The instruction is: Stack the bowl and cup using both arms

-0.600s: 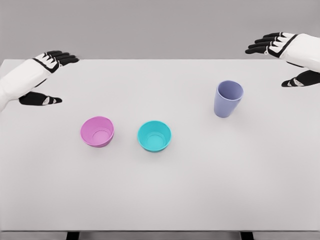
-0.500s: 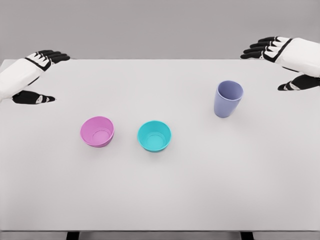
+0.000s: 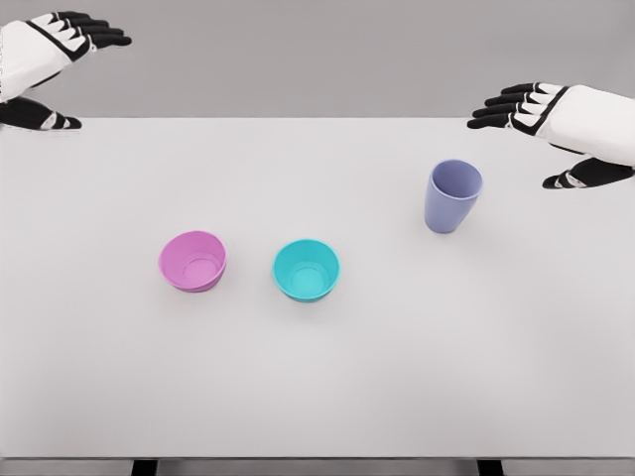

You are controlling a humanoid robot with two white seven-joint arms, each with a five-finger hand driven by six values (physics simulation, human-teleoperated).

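A pink bowl (image 3: pixel 192 261) sits on the white table (image 3: pixel 317 377) left of centre. Just to its right stands a teal bowl (image 3: pixel 307 269), a small gap between them. A lavender cup (image 3: pixel 452 195) stands upright toward the back right. My left hand (image 3: pixel 62 69) hovers open at the top left corner, high above the table's far edge and far from the bowls. My right hand (image 3: pixel 541 139) is open at the right edge, fingers spread, a short way right of and above the cup, touching nothing.
The table's front edge runs along the bottom of the view, with dark legs (image 3: pixel 145 466) below it. A grey wall (image 3: pixel 317 50) stands behind the far edge.
My left hand has risen and pulled back toward the top left corner. My right hand has drifted slightly left toward the cup. Bowls and cup have not moved.
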